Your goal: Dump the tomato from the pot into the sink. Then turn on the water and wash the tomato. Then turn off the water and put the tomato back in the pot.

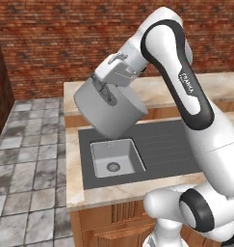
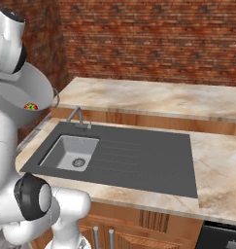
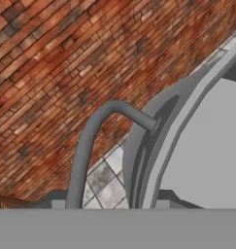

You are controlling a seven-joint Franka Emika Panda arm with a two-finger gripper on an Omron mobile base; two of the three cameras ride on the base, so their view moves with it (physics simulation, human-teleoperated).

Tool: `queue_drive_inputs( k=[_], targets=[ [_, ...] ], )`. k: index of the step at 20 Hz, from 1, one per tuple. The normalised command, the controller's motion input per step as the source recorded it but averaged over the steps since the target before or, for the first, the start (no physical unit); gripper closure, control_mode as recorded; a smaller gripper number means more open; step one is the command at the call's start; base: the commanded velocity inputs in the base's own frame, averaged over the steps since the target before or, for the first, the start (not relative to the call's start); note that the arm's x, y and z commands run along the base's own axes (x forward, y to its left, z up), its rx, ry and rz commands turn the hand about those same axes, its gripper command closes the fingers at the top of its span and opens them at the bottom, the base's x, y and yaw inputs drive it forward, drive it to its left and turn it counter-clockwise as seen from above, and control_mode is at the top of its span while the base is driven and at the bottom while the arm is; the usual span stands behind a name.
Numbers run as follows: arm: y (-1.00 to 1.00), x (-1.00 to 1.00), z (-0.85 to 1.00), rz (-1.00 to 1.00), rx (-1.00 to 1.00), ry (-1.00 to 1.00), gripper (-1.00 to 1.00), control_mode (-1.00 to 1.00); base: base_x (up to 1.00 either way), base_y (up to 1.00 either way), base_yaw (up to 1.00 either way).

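The gripper (image 1: pixel 105 90) is clamped on the rim of the tilted pot (image 1: pixel 110 112), with its handle (image 3: pixel 97 136) also between the fingers, above the sink (image 1: pixel 116 157). The pot looks rigid and heavy, while the smooth tomato (image 2: pixel 31 106) inside should roll freely.

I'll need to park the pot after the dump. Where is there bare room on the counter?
The ribbed drainboard right of the sink is bare, as is the marble counter behind it and at the far right. It is tight over the basin's back-left corner, where the tilted pot, shut in the gripper, hangs near the faucet.
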Motion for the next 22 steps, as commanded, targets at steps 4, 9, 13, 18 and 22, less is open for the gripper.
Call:
queue_drive_inputs(
  k=[4,9,13,18,22],
  targets=[
    [0.34,0.47,-0.06,0.02,0.17,0.01,1.00,-1.00,0.00,0.00,0.00],
    [0.15,0.64,-0.07,0.01,0.17,0.04,1.00,-1.00,0.00,0.00,0.00],
    [0.03,0.70,-0.13,0.00,0.14,0.02,1.00,-1.00,0.00,0.00,0.00],
    [0.00,0.48,-0.14,0.00,0.12,0.01,1.00,-1.00,0.00,0.00,0.00],
    [0.00,0.25,-0.08,0.00,0.13,0.02,1.00,-1.00,0.00,0.00,0.00]
  ],
)
